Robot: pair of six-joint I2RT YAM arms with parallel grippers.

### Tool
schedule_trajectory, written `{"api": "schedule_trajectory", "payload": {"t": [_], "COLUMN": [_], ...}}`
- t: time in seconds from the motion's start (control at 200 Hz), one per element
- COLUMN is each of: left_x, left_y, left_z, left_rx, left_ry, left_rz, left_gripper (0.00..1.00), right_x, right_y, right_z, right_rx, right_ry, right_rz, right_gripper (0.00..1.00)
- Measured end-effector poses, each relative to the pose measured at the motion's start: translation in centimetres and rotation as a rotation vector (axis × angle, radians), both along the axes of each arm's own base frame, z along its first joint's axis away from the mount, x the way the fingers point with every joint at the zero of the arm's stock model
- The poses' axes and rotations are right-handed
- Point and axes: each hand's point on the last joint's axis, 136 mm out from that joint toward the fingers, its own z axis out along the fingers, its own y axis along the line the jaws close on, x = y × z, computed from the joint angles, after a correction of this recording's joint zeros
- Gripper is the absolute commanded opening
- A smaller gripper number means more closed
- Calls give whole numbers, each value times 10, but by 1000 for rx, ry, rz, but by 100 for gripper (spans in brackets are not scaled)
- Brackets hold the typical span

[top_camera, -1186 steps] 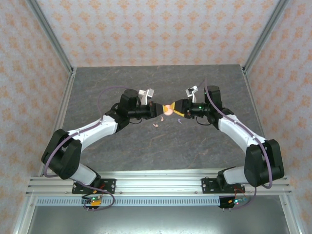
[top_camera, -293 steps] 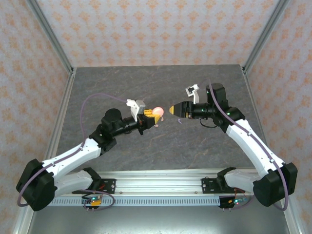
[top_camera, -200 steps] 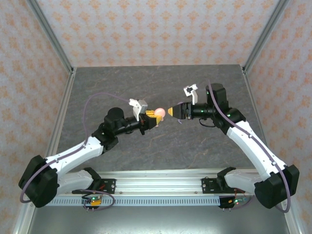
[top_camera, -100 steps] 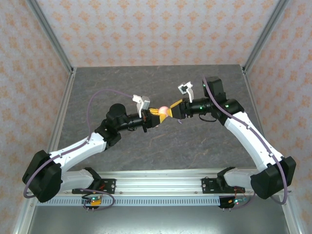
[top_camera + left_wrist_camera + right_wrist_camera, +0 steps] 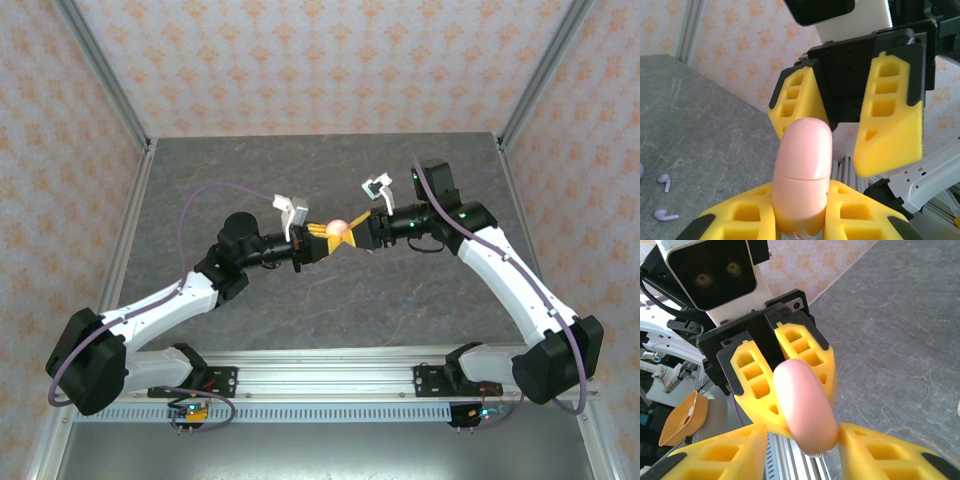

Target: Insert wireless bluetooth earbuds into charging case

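Across the middle of the grey stone-patterned surface (image 5: 300,310), I have both arms reaching inward until their tips meet. The left arm (image 5: 170,295) stretches in from the near left corner. The right arm (image 5: 500,270) bends in from the near right, and the two wrists face each other almost head-on.

The left jaws are closed down firmly on the salmon-pink charging case (image 5: 338,231). In the left wrist view I see the case's lower end pinched between the two yellow fingers (image 5: 740,220), and the rest of it stands up out of the grip. Its lid is shut, with a thin seam running round the body.

The right jaws stand partly open and straddle the free end of the same case. From the left wrist camera, one of the right arm's yellow fingers (image 5: 890,110) sits clear of the pink shell with a gap showing, while the other sits behind the case. In the right wrist view the case sits close between that arm's own fingers (image 5: 875,450). I cannot tell from there whether either pad is touching it. I read these jaws as not clamped.

The case is held up off the surface, between the two wrists.

Down on the surface, off to the left in the left wrist view, one lilac earbud (image 5: 664,183) lies close to a second lilac earbud (image 5: 664,216). Both are loose and well apart from the case.
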Motion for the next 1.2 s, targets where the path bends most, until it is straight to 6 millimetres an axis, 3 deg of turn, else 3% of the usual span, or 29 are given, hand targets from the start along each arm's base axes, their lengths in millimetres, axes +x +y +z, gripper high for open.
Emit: {"api": "schedule_trajectory", "payload": {"t": [0.36, 0.586, 0.911, 1.201], "left_x": [-2, -4, -9, -11], "left_y": [-2, -5, -9, -11], "left_z": [4, 11, 4, 2], "left_rx": [-4, 11, 39, 50], "left_ry": [5, 22, 62, 57], "left_rz": [-17, -42, -86, -97], "left_gripper": [13, 21, 32, 33], "right_x": [1, -2, -8, -11], "right_y": [0, -4, -7, -7], "right_z": [1, 5, -2, -6], "right_rx": [-2, -23, -51, -56], "right_ry": [4, -10, 13, 37], "right_rz": [9, 26, 39, 52], "right_gripper": [18, 15, 14, 13]}}
